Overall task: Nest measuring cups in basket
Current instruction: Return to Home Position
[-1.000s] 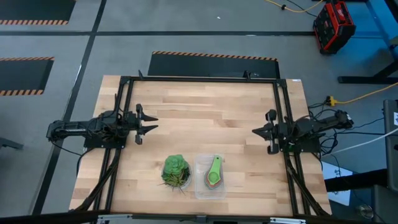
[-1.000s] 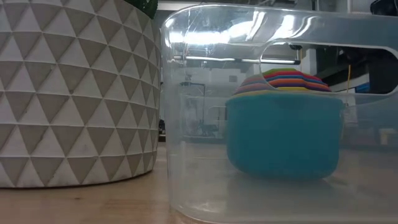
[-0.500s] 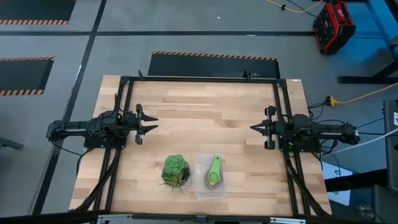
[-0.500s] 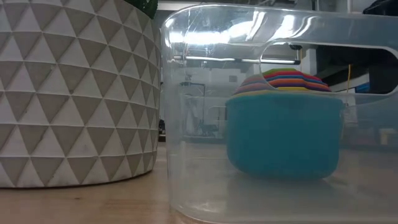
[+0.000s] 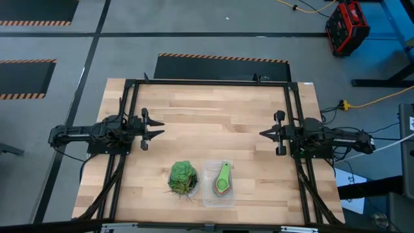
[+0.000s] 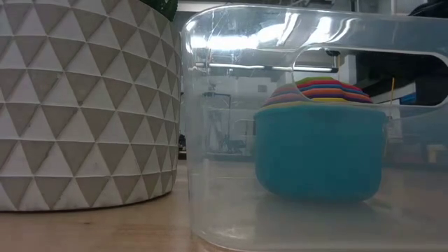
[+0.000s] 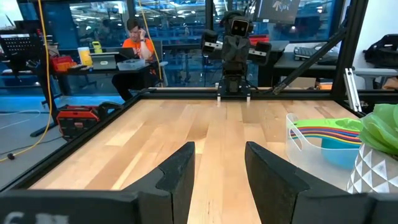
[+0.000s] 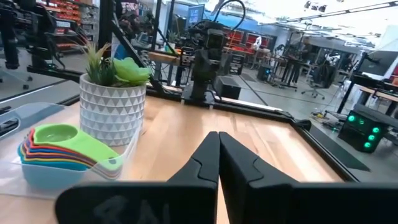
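The measuring cups [image 5: 223, 179] sit nested in one stack inside the clear basket [image 5: 208, 194], near the table's front edge. The green one is on top and the big light blue one [image 6: 320, 147] rests on the basket floor. The stack also shows in the left wrist view [image 7: 326, 134] and the right wrist view [image 8: 68, 149]. My left gripper [image 5: 160, 127] [image 7: 219, 149] hangs open at the table's left side, level and far from the basket. At the right side my right gripper [image 5: 262, 134] [image 8: 218, 135] is shut, level and holding nothing.
A white patterned pot [image 6: 84, 105] with a green leafy plant [image 5: 183, 176] stands right beside the basket, on its left. A black frame [image 5: 207, 83] runs around the table. Bare wood [image 5: 213, 123] lies between the two grippers.
My right arm has swung about its base from a slanted line to one pointing straight at the table's left edge, its gripper staying shut. The cups, the basket and my left arm have kept still.
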Controlling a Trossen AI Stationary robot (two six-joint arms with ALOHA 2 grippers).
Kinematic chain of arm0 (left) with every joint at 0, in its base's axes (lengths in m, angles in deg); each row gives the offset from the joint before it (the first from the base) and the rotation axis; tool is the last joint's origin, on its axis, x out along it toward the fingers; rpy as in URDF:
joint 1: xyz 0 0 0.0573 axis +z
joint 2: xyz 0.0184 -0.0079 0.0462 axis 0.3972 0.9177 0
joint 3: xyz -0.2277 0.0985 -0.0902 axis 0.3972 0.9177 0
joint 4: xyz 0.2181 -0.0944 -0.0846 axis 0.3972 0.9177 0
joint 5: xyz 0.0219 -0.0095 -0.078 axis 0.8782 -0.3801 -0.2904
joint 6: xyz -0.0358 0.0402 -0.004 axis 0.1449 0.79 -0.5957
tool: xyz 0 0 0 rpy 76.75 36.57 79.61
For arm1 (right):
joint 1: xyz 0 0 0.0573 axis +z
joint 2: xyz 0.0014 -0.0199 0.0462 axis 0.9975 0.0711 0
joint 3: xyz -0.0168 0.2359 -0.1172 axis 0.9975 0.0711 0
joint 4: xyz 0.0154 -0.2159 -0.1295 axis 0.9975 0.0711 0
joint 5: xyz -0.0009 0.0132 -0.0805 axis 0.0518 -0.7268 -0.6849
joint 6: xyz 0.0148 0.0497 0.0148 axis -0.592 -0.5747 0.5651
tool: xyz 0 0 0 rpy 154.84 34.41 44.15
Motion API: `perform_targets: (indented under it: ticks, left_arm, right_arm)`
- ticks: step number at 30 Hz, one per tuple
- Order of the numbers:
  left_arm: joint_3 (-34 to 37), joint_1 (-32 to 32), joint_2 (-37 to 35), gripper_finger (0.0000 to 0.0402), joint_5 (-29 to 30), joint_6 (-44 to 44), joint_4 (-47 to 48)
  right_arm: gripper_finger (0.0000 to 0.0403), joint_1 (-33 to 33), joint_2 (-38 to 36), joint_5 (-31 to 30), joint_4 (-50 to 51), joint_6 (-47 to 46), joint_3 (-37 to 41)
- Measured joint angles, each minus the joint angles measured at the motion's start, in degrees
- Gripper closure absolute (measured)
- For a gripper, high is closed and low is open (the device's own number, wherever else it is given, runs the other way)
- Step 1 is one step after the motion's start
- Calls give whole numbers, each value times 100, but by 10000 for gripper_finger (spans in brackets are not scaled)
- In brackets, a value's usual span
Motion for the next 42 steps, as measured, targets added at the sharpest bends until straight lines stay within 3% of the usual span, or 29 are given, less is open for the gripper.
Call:
perform_targets:
  ticks: [7,42]
  left_arm:
    - [0,0,0,266,0,0,0]
    - [0,0,0,266,0,0,0]
  right_arm:
    - [395,0,4,-286,24,25,0]
    - [393,0,4,-294,37,45,-2]
